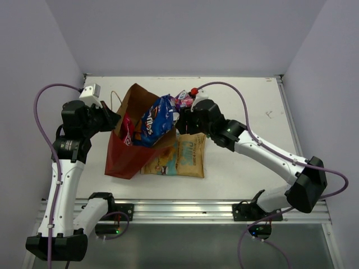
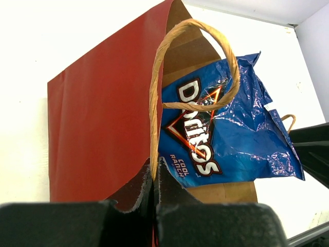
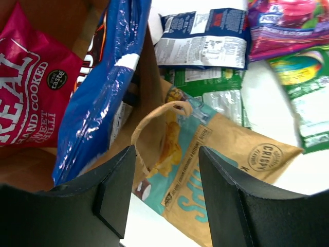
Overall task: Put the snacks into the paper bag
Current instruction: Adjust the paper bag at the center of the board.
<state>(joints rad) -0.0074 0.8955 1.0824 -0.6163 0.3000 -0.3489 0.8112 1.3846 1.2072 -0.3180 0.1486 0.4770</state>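
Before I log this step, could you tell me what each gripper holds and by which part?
The left gripper is shut on the paper bag, pinching its rim at the base of the loop handle. The right gripper is open, holding nothing.

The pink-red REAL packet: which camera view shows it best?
The right wrist view: the pink-red REAL packet lies large inside the paper bag, its print readable. The top external view shows only a small pink strip in the bag's mouth. The left wrist view hides it.

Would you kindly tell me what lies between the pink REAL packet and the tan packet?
The blue Doritos packet, sticking out of the paper bag, then the bag's brown wall and its loop handle; the right wrist view shows this.
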